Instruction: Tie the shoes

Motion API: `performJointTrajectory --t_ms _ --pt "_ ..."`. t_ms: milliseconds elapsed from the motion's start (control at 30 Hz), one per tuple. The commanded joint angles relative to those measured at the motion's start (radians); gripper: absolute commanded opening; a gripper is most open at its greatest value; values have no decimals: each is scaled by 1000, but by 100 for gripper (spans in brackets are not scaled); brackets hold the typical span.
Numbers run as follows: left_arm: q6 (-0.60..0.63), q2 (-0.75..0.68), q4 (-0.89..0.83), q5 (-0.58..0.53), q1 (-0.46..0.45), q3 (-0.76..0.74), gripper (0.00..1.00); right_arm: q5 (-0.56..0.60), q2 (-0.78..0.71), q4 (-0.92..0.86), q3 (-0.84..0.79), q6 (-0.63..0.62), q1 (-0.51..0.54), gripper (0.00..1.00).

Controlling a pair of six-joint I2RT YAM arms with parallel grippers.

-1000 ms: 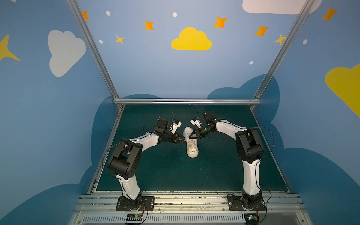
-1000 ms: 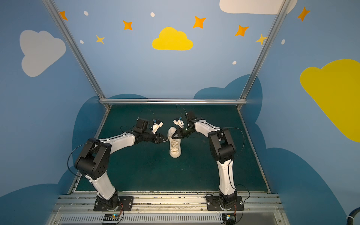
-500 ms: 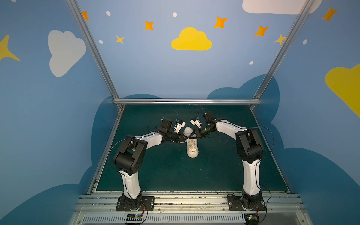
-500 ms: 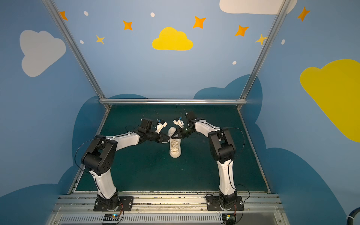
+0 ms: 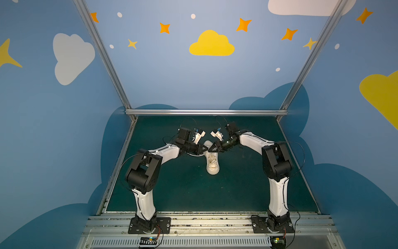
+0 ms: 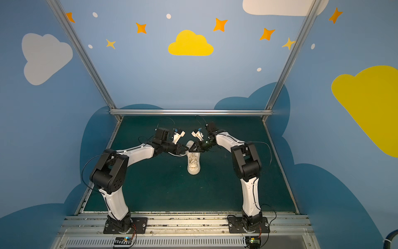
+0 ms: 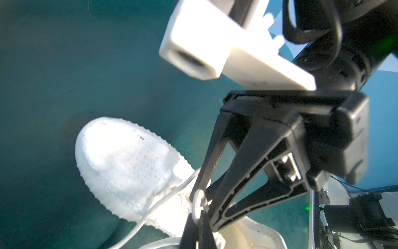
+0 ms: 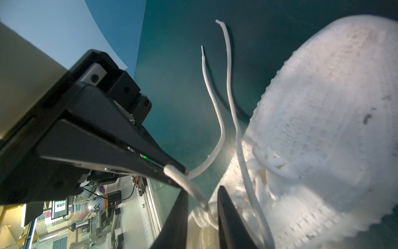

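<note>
The shoe (image 5: 212, 163) sits sole down near the middle of the green tabletop (image 5: 247, 189), toe toward the far side and heel toward the near side. Its laces (image 8: 231, 90) are untied. Two free ends trail on the tabletop to its left, and no bow shows.

Both arms meet just over the far part of the shoe, above the tongue. The left tool (image 8: 176, 172) is pressed together, pinching one lace strand close to its tips. The right tool (image 8: 202, 194) has its jaws parted, with that same strand running through the gap and not clamped.

This looks like a bow-making step, with the laces already crossed and the left tool holding one lace folded as a loop. Next, the right tool likely needs to back away without snagging the strand, then reach for the other lace. Meanwhile the left tool should hold its pinch firmly and pull gently, so the shoe does not drag.
</note>
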Motion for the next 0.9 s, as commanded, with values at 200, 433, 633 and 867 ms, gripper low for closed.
performJointTrajectory --t_ms 200,433,633,867 --pt "-15 -16 -18 25 1 30 3 -24 -24 0 43 -23 -6 27" --pt "-11 -11 -34 27 2 32 5 -37 -25 -3 50 -34 -13 7" --pt "-8 -24 -40 12 8 6 26 -38 -38 0 36 -36 -18 0" --pt "16 -36 -33 -26 21 -56 39 -41 -44 7 23 -30 -20 0"
